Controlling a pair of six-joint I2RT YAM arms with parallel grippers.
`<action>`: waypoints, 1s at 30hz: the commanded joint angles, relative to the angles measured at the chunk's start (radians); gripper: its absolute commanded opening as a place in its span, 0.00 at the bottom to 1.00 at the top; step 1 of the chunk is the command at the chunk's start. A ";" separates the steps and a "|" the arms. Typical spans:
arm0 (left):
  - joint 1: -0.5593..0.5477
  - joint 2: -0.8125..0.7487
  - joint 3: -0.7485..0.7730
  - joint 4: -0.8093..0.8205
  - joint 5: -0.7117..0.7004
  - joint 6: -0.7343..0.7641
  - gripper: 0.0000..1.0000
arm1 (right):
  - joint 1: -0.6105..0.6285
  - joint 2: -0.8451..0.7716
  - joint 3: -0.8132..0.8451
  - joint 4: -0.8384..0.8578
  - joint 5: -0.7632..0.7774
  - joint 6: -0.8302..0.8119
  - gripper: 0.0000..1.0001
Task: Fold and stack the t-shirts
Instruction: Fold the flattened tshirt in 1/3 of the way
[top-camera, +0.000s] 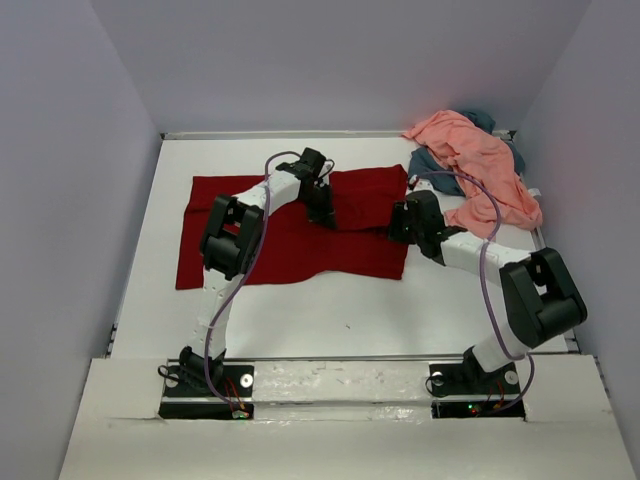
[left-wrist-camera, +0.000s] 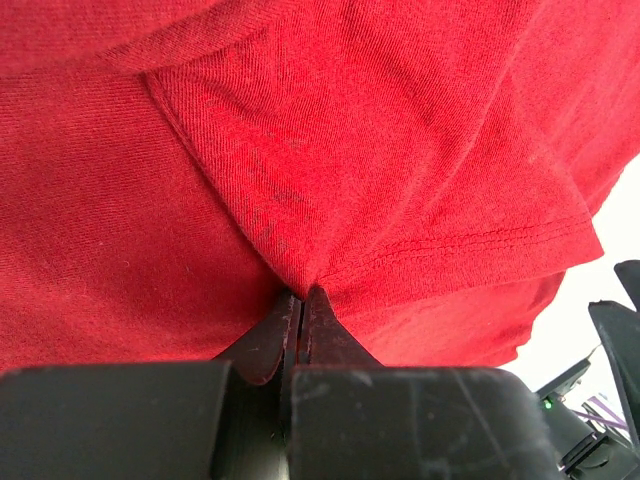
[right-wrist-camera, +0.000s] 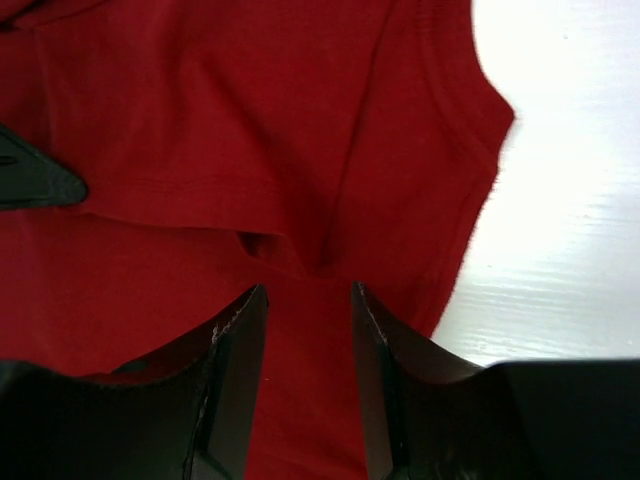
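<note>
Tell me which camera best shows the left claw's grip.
Left wrist view: the left claw is shut on a pinched fold of the dark red t-shirt, close up. The top view hides its tips; the right wrist view catches only one dark tip at frame edge.

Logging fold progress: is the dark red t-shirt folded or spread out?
Mostly spread. The dark red t-shirt lies flat across the table, with one hemmed flap doubled over, pinched by the left gripper, jaws shut.
</note>
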 joint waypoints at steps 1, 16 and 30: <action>0.010 -0.049 0.035 -0.032 -0.011 0.018 0.00 | 0.024 0.032 0.059 0.050 -0.004 -0.004 0.44; 0.024 -0.062 0.027 -0.037 -0.011 0.030 0.00 | 0.052 0.131 0.108 0.062 0.000 0.020 0.44; 0.036 -0.082 0.006 -0.032 -0.013 0.033 0.00 | 0.061 0.177 0.120 0.048 0.057 0.013 0.10</action>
